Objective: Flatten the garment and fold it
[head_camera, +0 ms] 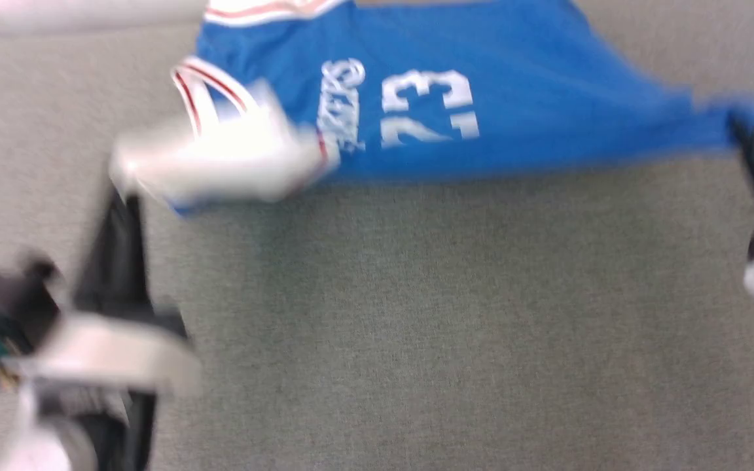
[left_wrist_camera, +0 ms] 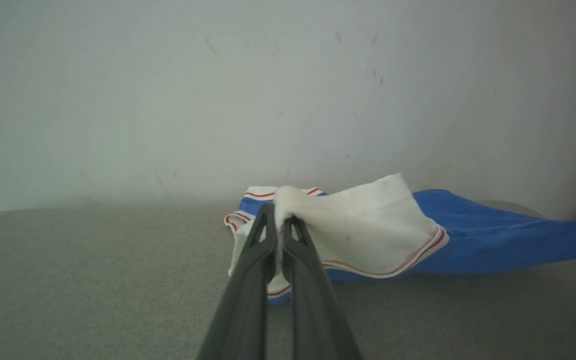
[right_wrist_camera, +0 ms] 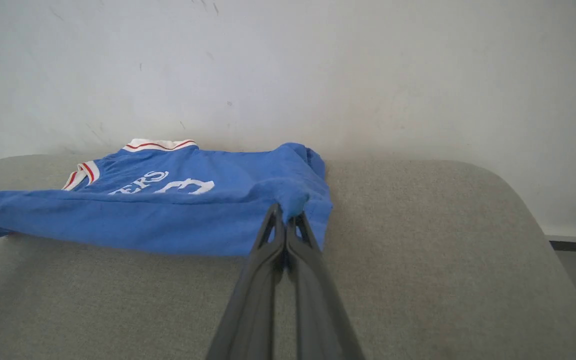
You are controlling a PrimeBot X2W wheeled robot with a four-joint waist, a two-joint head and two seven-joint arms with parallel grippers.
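Blue garment (head_camera: 534, 104) is held stretched over grey surface (head_camera: 429, 314). White sleeve (left_wrist_camera: 368, 225) clenched in left pincer (left_wrist_camera: 279, 215), 9 o'clock; blue corner (right_wrist_camera: 295, 200) clenched in right pincer (right_wrist_camera: 286, 217), 3 o'clock. Head view blurred.

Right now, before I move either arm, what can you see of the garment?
The garment is a royal-blue jersey T-shirt of soft knit, with a white sleeve, red-and-white striped trim and white lettering with a 23. It lies front up on the grey fabric surface by a pale wall, rumpled, not yet folded. The left gripper is shut on the white sleeve, the right gripper shut on a blue edge, the near edge stretched between them.
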